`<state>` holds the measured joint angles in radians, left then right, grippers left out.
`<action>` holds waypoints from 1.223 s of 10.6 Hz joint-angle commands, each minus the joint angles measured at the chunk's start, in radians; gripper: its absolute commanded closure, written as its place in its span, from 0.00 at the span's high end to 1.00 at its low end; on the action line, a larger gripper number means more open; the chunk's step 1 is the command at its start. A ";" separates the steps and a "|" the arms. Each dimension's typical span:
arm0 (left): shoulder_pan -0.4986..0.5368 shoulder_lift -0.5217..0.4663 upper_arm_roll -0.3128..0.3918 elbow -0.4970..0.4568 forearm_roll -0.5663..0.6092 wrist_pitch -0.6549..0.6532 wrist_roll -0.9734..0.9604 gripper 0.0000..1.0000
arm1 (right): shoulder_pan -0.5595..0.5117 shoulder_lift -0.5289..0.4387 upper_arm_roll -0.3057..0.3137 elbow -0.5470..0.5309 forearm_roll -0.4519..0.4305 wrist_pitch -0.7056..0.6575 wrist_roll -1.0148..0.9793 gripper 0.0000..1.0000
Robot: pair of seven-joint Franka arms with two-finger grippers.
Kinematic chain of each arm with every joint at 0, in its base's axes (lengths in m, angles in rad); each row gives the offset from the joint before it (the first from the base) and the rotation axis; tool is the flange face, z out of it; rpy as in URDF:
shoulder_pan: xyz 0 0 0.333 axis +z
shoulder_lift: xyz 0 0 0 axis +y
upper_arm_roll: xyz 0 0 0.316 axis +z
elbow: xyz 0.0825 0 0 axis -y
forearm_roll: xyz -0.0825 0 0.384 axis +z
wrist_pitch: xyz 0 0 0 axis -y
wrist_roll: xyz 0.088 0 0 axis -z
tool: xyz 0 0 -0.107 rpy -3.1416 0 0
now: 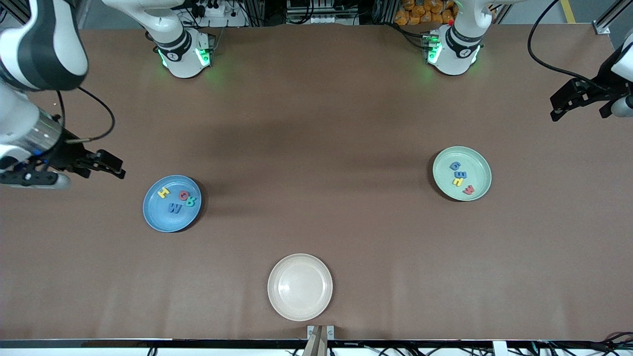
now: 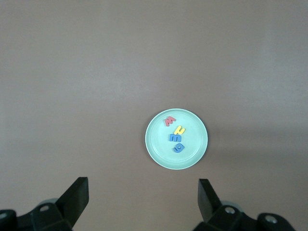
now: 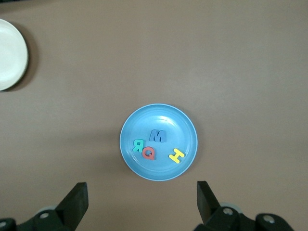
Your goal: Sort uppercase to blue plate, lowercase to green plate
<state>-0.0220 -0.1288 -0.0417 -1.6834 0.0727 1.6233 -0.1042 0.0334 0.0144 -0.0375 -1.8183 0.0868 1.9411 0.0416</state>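
We see the round mid-blue plate point(image 1: 160, 220) on the brown tabletop point(image 1: 316, 123) toward the right arm's end. It holds four foam capitals: the yellow H point(image 1: 163, 192) at about ten o'clock on the plate, the red Q point(image 1: 184, 196) and teal-green R point(image 1: 191, 201) touching each other at about two to three o'clock, and the blue M point(image 1: 174, 208) near the centre.

The pale mint-green plate point(image 1: 477, 170) lies toward the left arm's end. Its four foam small letters run in a line from about eleven o'clock to five o'clock: blue g point(image 1: 455, 165), blue m point(image 1: 460, 174), yellow h point(image 1: 457, 182), red m point(image 1: 468, 189).

A round cream-white plate point(image 1: 300, 287) sits nearer the front camera, between the two.

The right end effector point(image 1: 106, 165) hangs over bare tabletop beside the blue plate, fingers spread, gripping nothing. The left end effector point(image 1: 568, 101) hangs over the tabletop at the left arm's end, fingers likewise spread and empty.
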 commanded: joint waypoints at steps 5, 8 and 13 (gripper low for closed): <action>0.008 -0.008 -0.003 0.005 -0.002 -0.019 -0.034 1.00 | -0.041 -0.064 0.011 0.071 -0.038 -0.131 -0.002 1.00; 0.008 -0.008 -0.003 0.005 -0.014 -0.019 -0.034 1.00 | -0.055 -0.057 0.013 0.073 -0.042 -0.133 -0.003 1.00; 0.008 -0.006 0.000 0.008 -0.014 -0.020 -0.026 1.00 | -0.030 -0.048 0.013 0.066 -0.116 -0.142 0.000 1.00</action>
<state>-0.0205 -0.1288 -0.0391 -1.6835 0.0713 1.6211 -0.1250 -0.0027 -0.0397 -0.0336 -1.7604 0.0181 1.8117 0.0416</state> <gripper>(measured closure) 0.000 0.000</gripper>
